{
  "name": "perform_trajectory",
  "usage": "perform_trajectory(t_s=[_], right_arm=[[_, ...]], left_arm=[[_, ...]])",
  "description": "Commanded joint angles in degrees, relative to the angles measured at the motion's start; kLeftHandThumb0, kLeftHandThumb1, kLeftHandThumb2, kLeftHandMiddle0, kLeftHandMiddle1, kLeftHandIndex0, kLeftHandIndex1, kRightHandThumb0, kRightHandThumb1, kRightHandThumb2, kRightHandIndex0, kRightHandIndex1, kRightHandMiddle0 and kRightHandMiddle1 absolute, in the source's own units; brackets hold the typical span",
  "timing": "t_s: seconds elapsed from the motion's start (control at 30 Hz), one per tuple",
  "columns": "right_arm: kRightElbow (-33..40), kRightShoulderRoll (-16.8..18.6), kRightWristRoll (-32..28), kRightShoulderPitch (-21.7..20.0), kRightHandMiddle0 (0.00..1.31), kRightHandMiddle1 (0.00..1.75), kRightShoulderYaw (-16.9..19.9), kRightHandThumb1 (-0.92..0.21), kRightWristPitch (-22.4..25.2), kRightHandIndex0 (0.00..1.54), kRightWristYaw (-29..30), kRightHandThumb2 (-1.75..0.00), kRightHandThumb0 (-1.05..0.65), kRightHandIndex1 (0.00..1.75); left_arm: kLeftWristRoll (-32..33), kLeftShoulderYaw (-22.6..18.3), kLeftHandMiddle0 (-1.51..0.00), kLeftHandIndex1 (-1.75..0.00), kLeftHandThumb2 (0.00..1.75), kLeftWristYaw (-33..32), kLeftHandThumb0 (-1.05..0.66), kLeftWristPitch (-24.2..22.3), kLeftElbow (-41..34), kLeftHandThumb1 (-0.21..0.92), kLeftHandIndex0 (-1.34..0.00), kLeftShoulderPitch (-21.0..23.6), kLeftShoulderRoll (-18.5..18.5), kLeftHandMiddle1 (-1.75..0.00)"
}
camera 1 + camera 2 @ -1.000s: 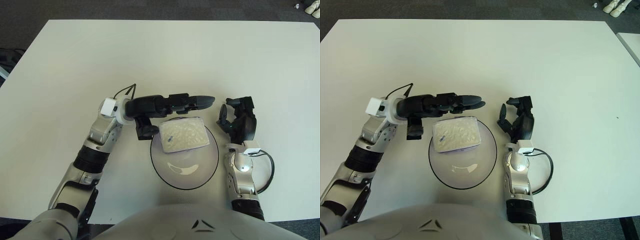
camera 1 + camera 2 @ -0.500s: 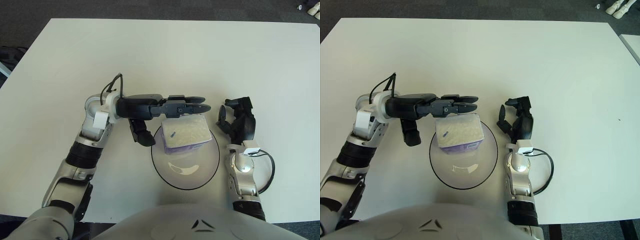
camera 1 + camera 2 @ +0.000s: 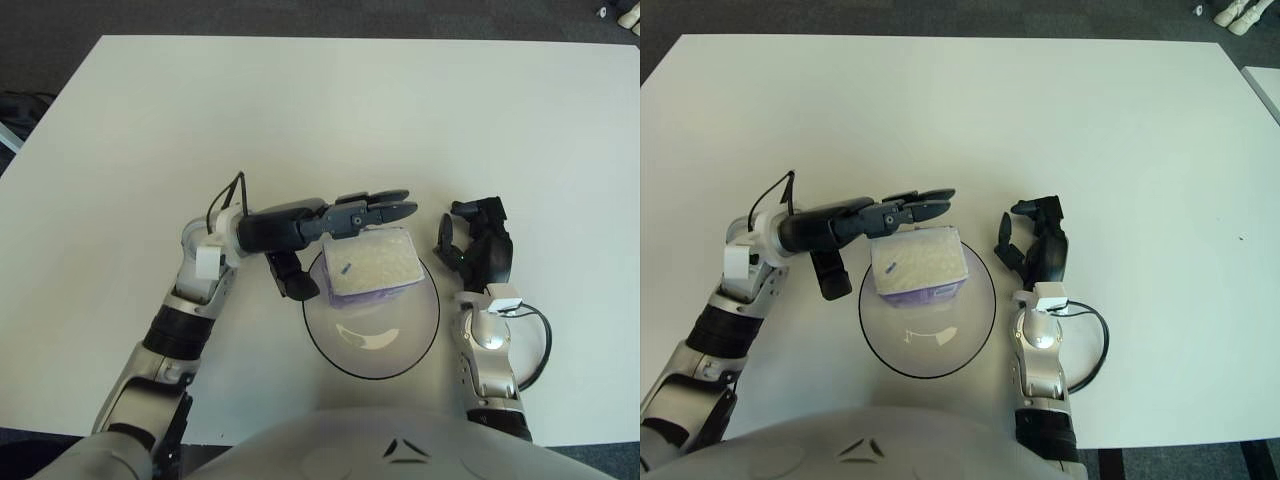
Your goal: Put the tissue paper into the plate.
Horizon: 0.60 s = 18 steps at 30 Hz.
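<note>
Left eye view: tissue paper (image 3: 371, 263), a rectangular pack with a purple base, sits in the far half of the plate (image 3: 330, 345), its long axis running left to right and one side tipped up toward the far rim.
Left hand (image 3: 335, 222): stretched across the pack's far-left edge, fingers (image 3: 385, 209) extended along that edge, thumb hanging down just off the pack's left end; fingers look spread and appear to hold nothing, though contact with the pack's far edge cannot be ruled out.
Key relation: pack lies just on the near side of the left fingers and to the right of the thumb, so this hand is the closer of the two.

Right eye view: right hand (image 3: 1038, 243) shows just beside the plate's right rim, idle, fingers loosely curled around nothing.
Table (image 3: 1140, 140): pale top carrying the plate.
Judgement: pack appears delivered; drawing the left hand clear without dragging the pack seems to be what remains.
</note>
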<state>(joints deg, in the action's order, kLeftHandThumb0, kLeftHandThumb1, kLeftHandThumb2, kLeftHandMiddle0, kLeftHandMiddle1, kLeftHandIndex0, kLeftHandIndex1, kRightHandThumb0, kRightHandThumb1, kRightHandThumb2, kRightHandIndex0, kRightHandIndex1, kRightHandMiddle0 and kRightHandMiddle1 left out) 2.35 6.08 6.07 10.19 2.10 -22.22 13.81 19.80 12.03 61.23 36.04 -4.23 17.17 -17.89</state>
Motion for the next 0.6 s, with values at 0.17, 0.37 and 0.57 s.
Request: perform_trajectory(t_s=[0.17, 0.37, 0.57], right_arm=[[-1.72, 1.05, 0.27, 3.48, 0.29, 1.75, -0.19, -0.75, 4.05, 0.52, 0.67, -0.77, -0.37, 1.15], [-3.44, 1.97, 1.01, 2.91, 0.25, 1.75, 0.61, -0.82, 3.2, 0.5, 3.36, -0.68, -0.36, 1.18], [-4.68, 1.94, -0.1, 2.56, 0.26, 1.75, 0.53, -0.79, 1.08, 0.52, 3.72, -0.71, -0.36, 1.23]], left_arm=[[-3.69, 2.18, 0.0, -0.13, 0.92, -5.97, -0.97, -12.52, -0.75, 0.92, 0.0, 2.78, -0.23, -0.19], [16.51, -1.59, 0.0, -0.58, 0.93, -17.12, -0.93, -33.84, 2.22, 0.92, 0.0, -2.88, 9.08, -0.43], [16.04, -5.38, -0.12, -1.43, 1.0, -27.97, -0.7, -30.06, -1.85, 0.74, -0.11, 0.23, 18.28, -1.34]])
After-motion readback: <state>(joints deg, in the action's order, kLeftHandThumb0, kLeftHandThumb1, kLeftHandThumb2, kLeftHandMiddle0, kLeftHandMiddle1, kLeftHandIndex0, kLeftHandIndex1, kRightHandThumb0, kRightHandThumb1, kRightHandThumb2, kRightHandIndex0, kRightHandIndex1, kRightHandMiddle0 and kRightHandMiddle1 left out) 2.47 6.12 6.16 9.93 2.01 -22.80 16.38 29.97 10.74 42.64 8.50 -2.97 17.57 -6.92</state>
